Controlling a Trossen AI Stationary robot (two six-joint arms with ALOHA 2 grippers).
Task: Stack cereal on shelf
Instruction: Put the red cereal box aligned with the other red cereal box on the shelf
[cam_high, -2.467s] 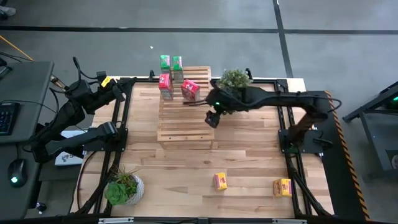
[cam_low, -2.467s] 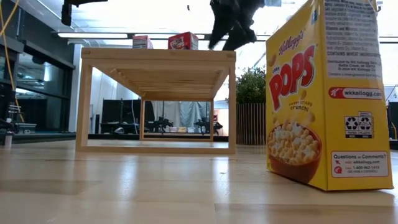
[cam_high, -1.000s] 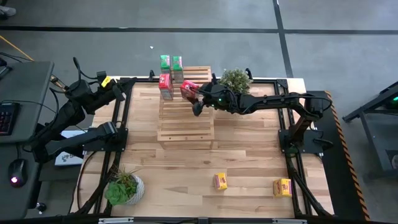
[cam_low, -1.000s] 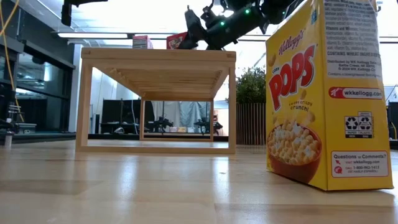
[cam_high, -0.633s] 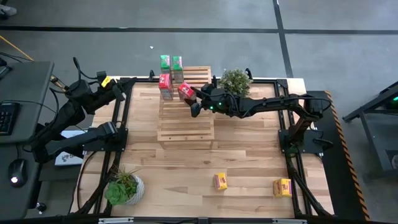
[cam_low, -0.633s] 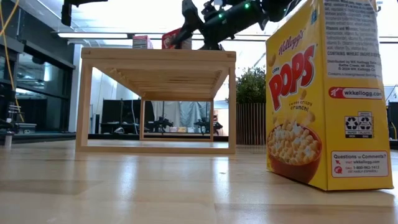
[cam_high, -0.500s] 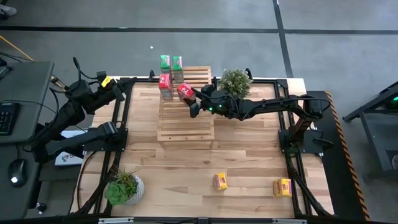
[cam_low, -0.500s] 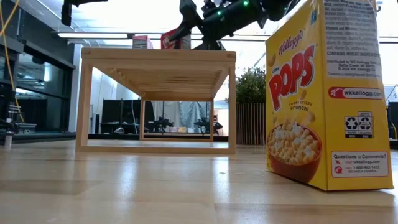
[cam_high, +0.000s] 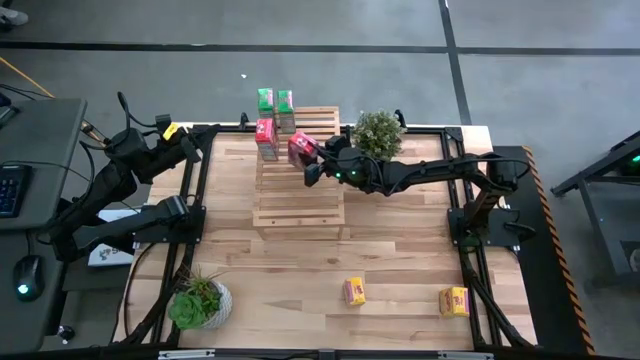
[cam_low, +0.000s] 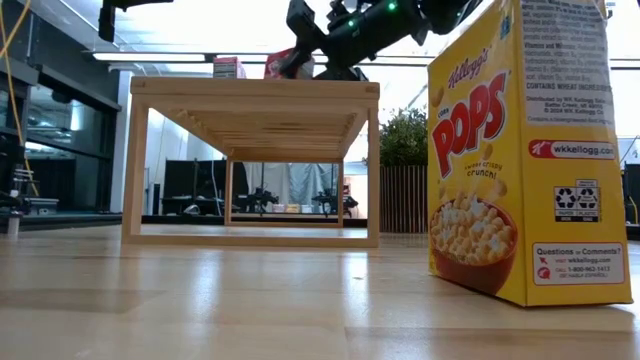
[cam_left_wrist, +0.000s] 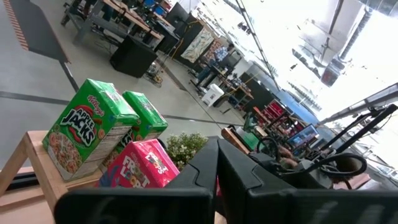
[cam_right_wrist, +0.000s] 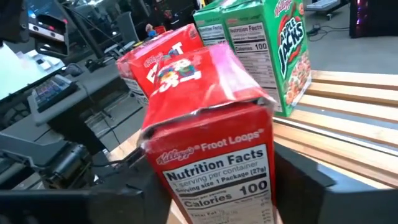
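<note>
Two green cereal boxes (cam_high: 275, 102) and one red box (cam_high: 266, 138) stand upright on the far end of the light-wood slatted shelf (cam_high: 298, 195). My right gripper (cam_high: 310, 160) reaches in from the table's right and is shut on a second red Froot Loops box (cam_right_wrist: 205, 118), just right of the standing red one. In the low view this box (cam_low: 284, 62) is tilted at the shelf top. Two yellow boxes (cam_high: 354, 291) (cam_high: 454, 300) stand on the table near its front. My left gripper (cam_left_wrist: 216, 180) is shut and empty, parked off the table's far left. My right gripper pinches the red box low down (cam_right_wrist: 217, 202), one finger (cam_right_wrist: 124, 199) on each broad face; the narrow nutrition-facts side faces the wrist. The fingers come nearly level from the table's right. The box is tilted; the gripper hides its lower end, so whether it touches the slats cannot be told.
A potted plant (cam_high: 378, 128) stands just behind my right arm at the far edge. Another plant (cam_high: 200, 300) stands at the near left. The shelf's near half is bare slats. The near yellow box fills the right of the low view (cam_low: 520, 150).
My right gripper has gone from beside the shelf's right edge up and toward the far left to the red box and has taken hold of it. The box, upright before, is now tilted and shifted a little toward the other red box.
</note>
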